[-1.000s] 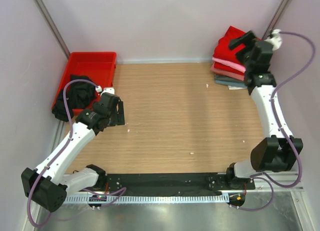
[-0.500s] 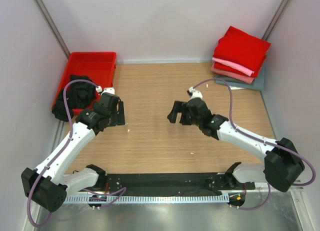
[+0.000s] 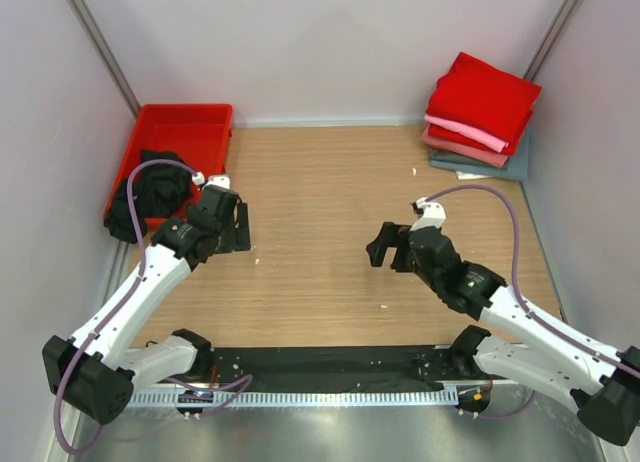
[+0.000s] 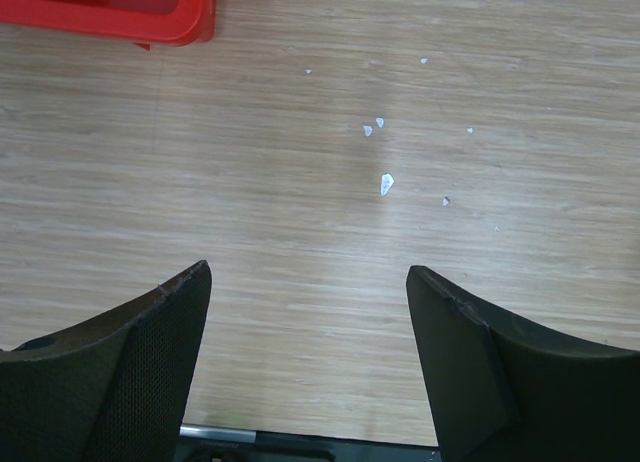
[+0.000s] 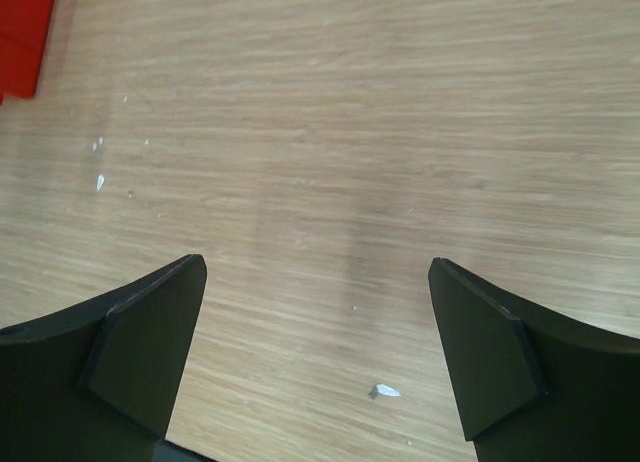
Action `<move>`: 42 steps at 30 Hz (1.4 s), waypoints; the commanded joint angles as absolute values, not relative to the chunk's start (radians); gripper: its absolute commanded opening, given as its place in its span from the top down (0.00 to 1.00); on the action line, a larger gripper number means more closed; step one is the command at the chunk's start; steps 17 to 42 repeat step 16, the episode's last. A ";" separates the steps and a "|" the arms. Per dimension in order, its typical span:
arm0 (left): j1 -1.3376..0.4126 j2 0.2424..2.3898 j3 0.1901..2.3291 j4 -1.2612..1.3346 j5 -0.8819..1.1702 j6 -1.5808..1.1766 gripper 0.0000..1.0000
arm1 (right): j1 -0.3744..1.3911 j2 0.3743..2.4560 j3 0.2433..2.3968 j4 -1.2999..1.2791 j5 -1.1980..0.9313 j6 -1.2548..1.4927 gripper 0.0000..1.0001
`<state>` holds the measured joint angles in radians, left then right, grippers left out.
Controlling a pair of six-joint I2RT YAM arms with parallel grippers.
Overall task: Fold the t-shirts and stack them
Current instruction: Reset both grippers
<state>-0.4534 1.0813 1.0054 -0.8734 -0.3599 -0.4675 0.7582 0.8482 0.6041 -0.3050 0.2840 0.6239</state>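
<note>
While a folded stack [image 3: 480, 112] is lying well right of the red tray [image 3: 185, 115], a black t-shirt [image 3: 160, 190] is waiting inside, left tool [image 3: 241, 226] and right tool [image 3: 384, 248] gaping empty.

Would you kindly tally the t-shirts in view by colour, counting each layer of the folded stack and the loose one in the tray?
red t-shirts: 2
pink t-shirt: 1
salmon t-shirt: 1
grey-blue t-shirt: 1
black t-shirt: 1
Total: 6, going by the layers that show at the stack's edge.
</note>
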 commanded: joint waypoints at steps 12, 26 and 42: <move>-0.456 1.078 1.026 -0.870 -0.357 -0.468 0.20 | 0.762 0.660 0.660 -0.422 0.554 0.600 0.00; -0.456 1.091 1.029 -0.876 -0.364 -0.468 0.20 | 0.762 0.647 0.643 -0.399 0.532 0.595 0.00; -0.456 1.091 1.029 -0.876 -0.364 -0.468 0.20 | 0.762 0.647 0.643 -0.399 0.532 0.595 0.00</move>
